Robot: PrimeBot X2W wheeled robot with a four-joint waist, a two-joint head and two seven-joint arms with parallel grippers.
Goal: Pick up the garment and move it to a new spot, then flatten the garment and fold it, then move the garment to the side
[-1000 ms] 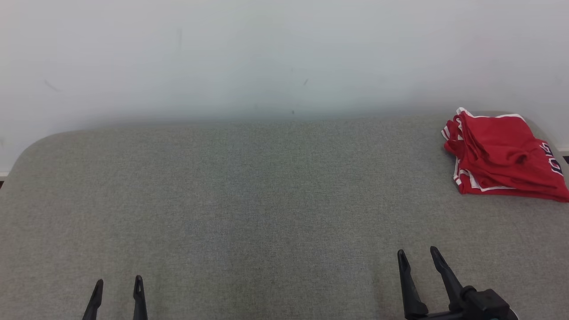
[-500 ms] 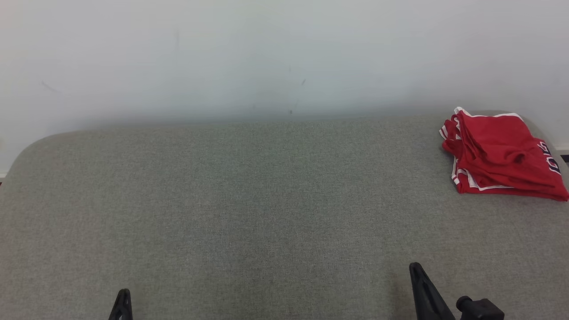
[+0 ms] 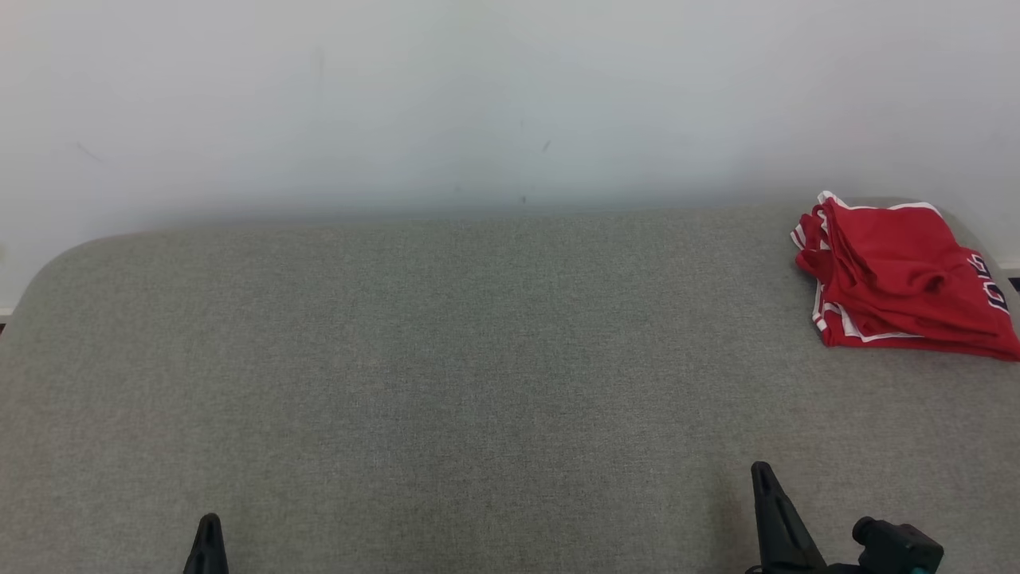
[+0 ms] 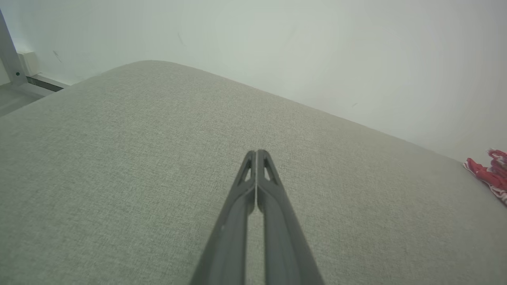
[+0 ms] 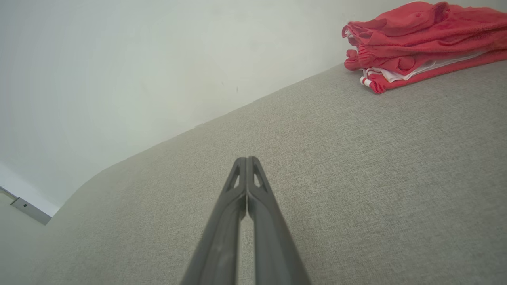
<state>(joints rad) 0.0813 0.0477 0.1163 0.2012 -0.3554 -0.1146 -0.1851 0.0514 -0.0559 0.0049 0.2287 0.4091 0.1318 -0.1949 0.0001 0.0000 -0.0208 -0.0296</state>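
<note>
Red soft fabric with thin white stripe trim, the sports shirt point(image 3: 896, 279) lies in a folded stack of several layers, with dark lettering on its outer side. It sits well ahead of the right claw point(image 5: 246, 160) and off to that claw's right, with nothing touching it. From the left claw point(image 4: 256, 153) it is farther off, far across to the right. Both claws have their fingers pressed together, tip to tip, and pinch nothing. Each hangs low over bare cover.

Beneath everything is the bench point(image 3: 446, 359), covered in grey woven cloth, with a plain pale wall point(image 3: 478, 96) beyond the claws' tips. The shirt rests close to the bench's far right corner, near where the cover meets the wall.

Judging by the neat stack set off to the side, the fold and the move aside look done, so the step in hand is probably to leave the shirt alone. Doing that well means keeping both claws away from the stack and off the cover, so that no finger catches the top layer. The stack's far side also wants a check, since it lies near the bench's rounded corner and a loose layer could slide over the edge.

As for holders, the bench is the one carrier here, and the shirt is what it carries.
</note>
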